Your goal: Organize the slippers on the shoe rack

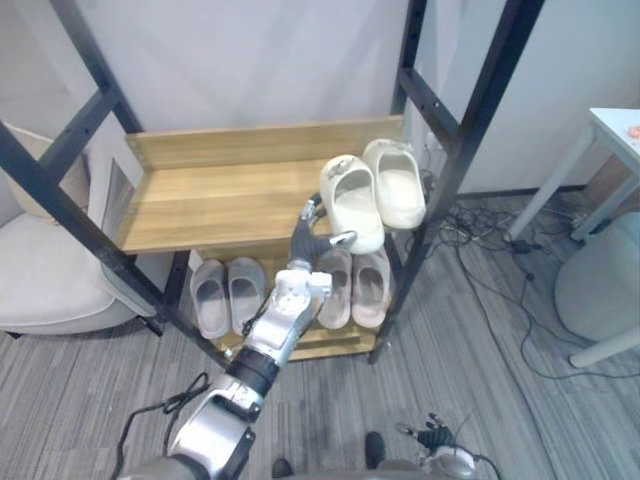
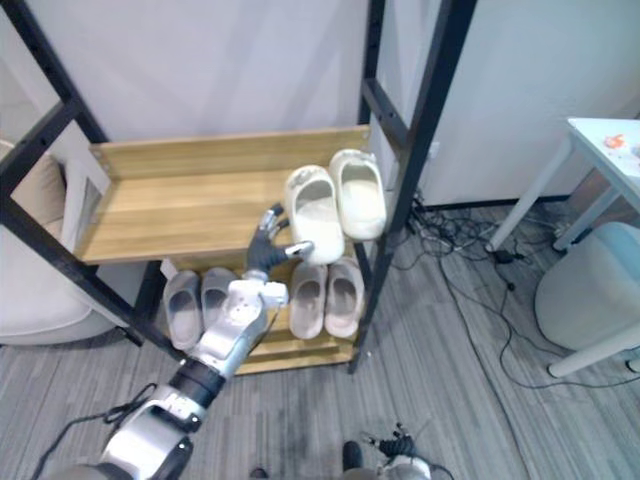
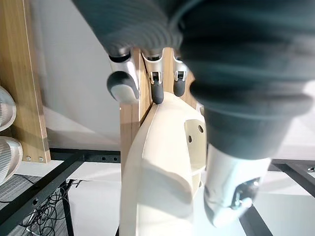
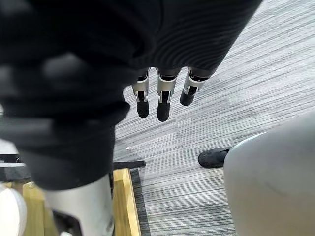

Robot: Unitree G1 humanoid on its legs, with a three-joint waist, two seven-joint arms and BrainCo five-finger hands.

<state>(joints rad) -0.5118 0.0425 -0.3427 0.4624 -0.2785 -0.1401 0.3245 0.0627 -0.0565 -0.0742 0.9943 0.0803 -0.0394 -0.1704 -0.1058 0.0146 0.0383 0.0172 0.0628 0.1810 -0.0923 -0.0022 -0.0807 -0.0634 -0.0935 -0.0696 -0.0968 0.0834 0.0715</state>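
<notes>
Hanging nearest, low over the striped grey carpet (image 1: 450, 340), the right hand (image 4: 162, 105) holds nothing, its fingers straight and relaxed. Past it the left hand (image 1: 303, 243) reaches up in front of the shoe rack (image 1: 470, 130), crossing the lower shelf (image 1: 330, 342). On that shelf a pair of grey slippers (image 1: 210, 298) sits toward the left end and a pair of beige slippers (image 1: 370, 285) toward the right end, toes pointing to the back.

At the front edge of the upper shelf (image 1: 220, 200), near its right end, the left hand is open beside a cream slipper's heel, fingers and thumb spread. This slipper is thick-soled and smooth, with a broad strap pierced by small holes, and its heel hangs past the shelf's front edge. A second cream slipper (image 1: 395, 185) lies just beside it on the right, close to the rack's black right-hand post, toe to the back. Everything to the left of them on the upper shelf is bare wood.

A pale armchair (image 1: 40, 280) stands to the left of the rack. To the right, black cables (image 1: 470, 225) trail over the carpet toward a white table (image 1: 615, 125) and a round pale stool (image 1: 600, 285).
</notes>
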